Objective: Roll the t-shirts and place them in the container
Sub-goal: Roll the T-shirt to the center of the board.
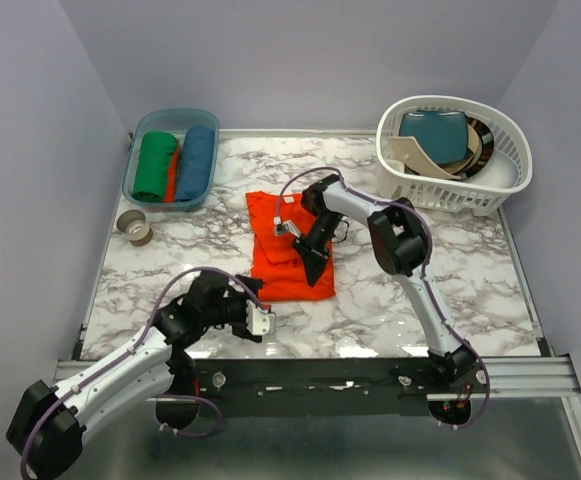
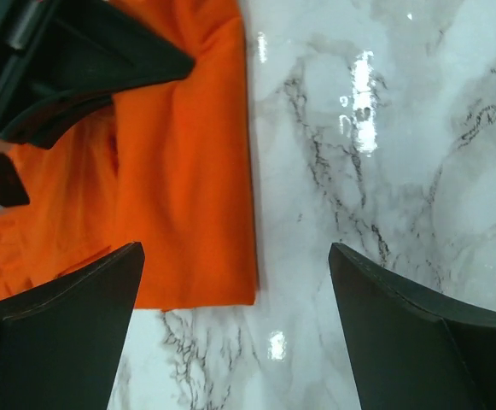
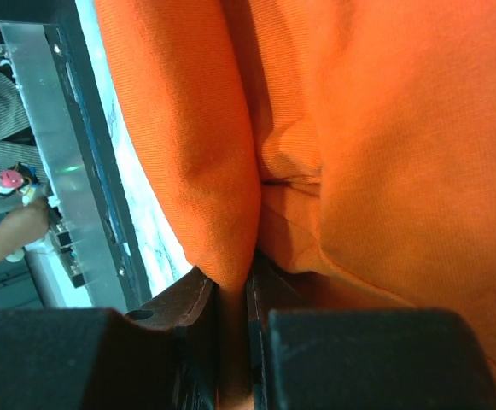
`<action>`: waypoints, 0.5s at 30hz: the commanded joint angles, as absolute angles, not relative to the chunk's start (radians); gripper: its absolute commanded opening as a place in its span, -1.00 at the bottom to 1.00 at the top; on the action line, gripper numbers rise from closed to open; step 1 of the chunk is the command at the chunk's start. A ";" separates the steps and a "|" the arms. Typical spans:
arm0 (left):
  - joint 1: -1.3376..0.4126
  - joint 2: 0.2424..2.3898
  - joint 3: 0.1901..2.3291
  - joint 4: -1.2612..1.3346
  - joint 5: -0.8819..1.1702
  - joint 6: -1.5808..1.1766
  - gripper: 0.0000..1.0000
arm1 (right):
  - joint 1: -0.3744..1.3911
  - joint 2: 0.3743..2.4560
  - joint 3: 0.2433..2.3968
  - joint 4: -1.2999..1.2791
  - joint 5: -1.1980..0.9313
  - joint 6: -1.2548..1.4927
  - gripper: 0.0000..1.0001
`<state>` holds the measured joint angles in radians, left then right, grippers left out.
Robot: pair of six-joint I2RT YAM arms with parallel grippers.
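A bright orange-red t-shirt (image 1: pixel 270 270) lies folded into a narrow strip on the middle of the marble table. My right gripper (image 1: pixel 317 268) sits over its right side, shut on a raised fold of the fabric; in the right wrist view the cloth (image 3: pixel 384 128) is pinched between the right gripper's (image 3: pixel 249 273) jaws. My left gripper (image 1: pixel 262 322) hovers open at the shirt's near left corner. In the left wrist view the left gripper (image 2: pixel 235 252) spans the shirt's (image 2: pixel 179 171) edge and bare marble, holding nothing.
At the back left, a teal bin (image 1: pixel 183 113) holds rolled green (image 1: pixel 155 165), orange-red (image 1: pixel 174 172) and blue (image 1: pixel 197 162) shirts. A tape roll (image 1: pixel 135 228) lies in front of it. A white basket (image 1: pixel 500 120) with dishes stands at the back right.
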<state>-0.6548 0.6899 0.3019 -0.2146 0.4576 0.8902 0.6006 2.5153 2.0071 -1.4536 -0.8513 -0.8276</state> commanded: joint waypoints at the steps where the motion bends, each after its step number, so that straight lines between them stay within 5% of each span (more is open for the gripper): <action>1: -0.771 0.716 0.180 0.064 0.299 0.994 0.91 | 0.601 2.620 2.009 -1.525 -0.640 -0.841 -0.53; 15: -0.815 1.058 0.176 0.155 0.204 1.092 0.21 | 0.601 2.606 1.991 -1.525 -0.650 -0.865 -0.53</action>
